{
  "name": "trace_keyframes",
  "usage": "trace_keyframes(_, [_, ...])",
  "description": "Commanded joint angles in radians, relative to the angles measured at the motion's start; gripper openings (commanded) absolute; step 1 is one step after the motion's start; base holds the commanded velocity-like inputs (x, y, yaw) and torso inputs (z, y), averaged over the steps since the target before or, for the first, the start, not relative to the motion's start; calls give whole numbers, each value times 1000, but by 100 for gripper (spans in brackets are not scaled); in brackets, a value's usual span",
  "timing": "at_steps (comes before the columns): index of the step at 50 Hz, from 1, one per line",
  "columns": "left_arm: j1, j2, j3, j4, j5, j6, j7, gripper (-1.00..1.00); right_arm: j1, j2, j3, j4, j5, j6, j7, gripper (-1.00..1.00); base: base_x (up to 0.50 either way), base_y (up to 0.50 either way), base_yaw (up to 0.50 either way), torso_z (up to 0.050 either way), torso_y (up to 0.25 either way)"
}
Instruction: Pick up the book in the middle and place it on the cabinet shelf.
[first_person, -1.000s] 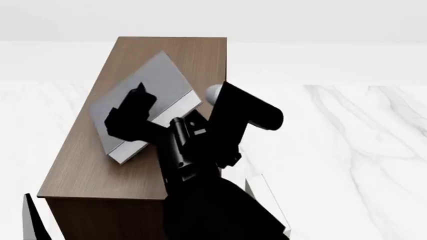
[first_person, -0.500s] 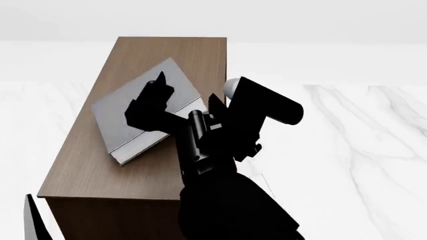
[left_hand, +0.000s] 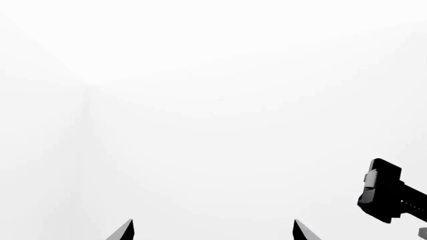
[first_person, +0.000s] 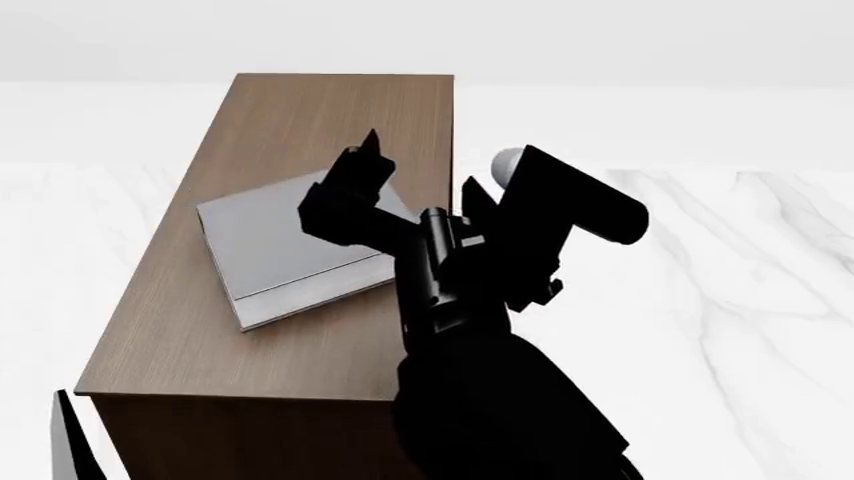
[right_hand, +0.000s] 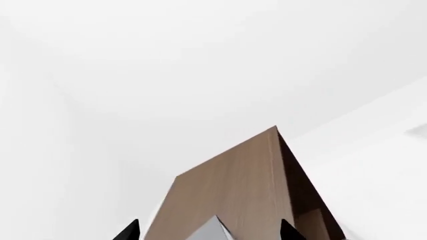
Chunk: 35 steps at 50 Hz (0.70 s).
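— So, biggest first: where's the cabinet shelf (first_person: 344, 110)?
— Left of centre, its long brown wood-grain top running from six o'clock up toward twelve over the white marble floor (first_person: 721, 290).
— And the book (first_person: 274, 250)?
— Lying flat on that top, grey cover up, white page edges toward five o'clock, turned askew to the cabinet's sides.
— The right gripper (first_person: 358, 170)?
— Raised above the book's three o'clock corner. From the right wrist view its finger tips (right_hand: 128, 231) stand wide apart, released, the book's corner showing between them.
— The left gripper (left_hand: 212, 231)?
— Also spread, nothing between the tips, only white wall ahead.
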Motion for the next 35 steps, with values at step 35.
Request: trace_keyframes(35, [-16,20,-29,7,0,-26,15,100,-255,410,214,-347,-65,-116,142,100,0,0,0,0,0])
